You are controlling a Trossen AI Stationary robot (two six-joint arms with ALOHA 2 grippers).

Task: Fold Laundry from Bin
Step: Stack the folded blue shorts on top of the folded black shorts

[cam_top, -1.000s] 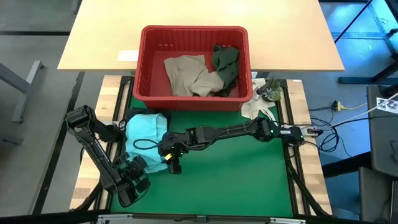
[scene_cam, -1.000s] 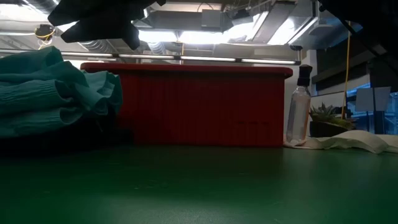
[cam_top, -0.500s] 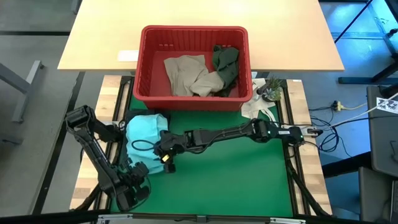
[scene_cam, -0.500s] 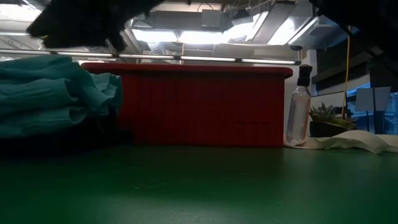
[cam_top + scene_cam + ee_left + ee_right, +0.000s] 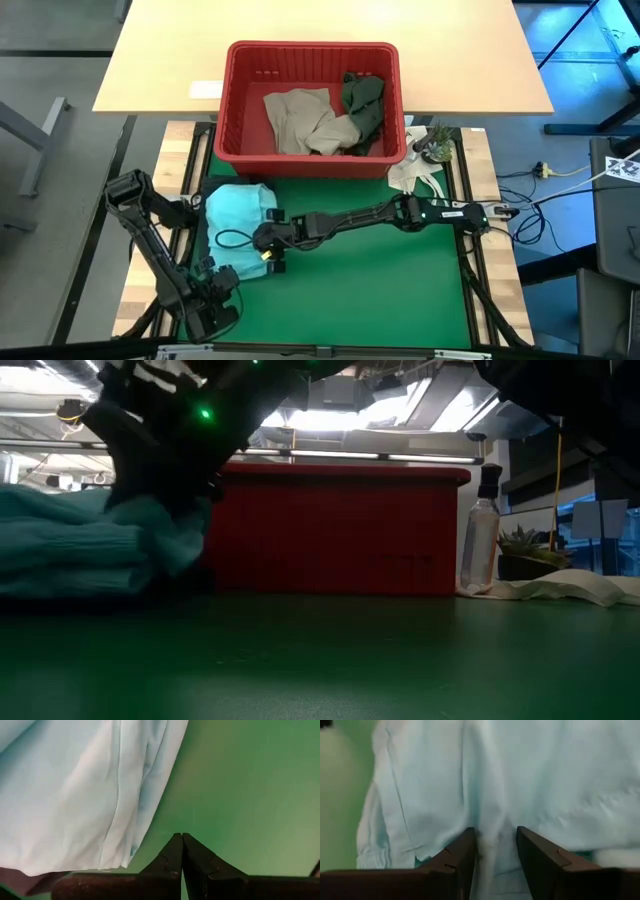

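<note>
A folded light teal garment (image 5: 235, 215) (image 5: 70, 550) lies on the green mat at the left, and a dark cloth edge (image 5: 25, 879) shows beneath it. My right gripper (image 5: 258, 243) (image 5: 494, 852) reaches in from the right and stands open on the garment's near right part. My left gripper (image 5: 215, 282) (image 5: 182, 840) is shut over the bare mat, just off the garment's near edge, holding nothing. The red bin (image 5: 312, 46) (image 5: 340, 530) stands at the far side with a beige garment (image 5: 300, 120) and a dark olive one (image 5: 362, 100) inside. My right gripper comes down on the teal garment slanting from the table's right, its open fingers (image 5: 462, 857) resting on the top layer. A soft ridge of the cloth (image 5: 492, 837) stands between them. The pile stays flat on the mat and looks pressed lower under the gripper (image 5: 165, 500).
A spray bottle (image 5: 482, 530), a small potted plant (image 5: 436, 143) and a white cloth bag (image 5: 410, 175) sit at the bin's right near corner. Bare green mat (image 5: 380, 290) spreads over the middle and right.
My right gripper has sunk and gone slightly toward the far side, from above the mat onto the teal garment, whose right part has been pushed down and flattened. Its fingers stay apart. My left gripper has drawn back a little toward the near edge.
</note>
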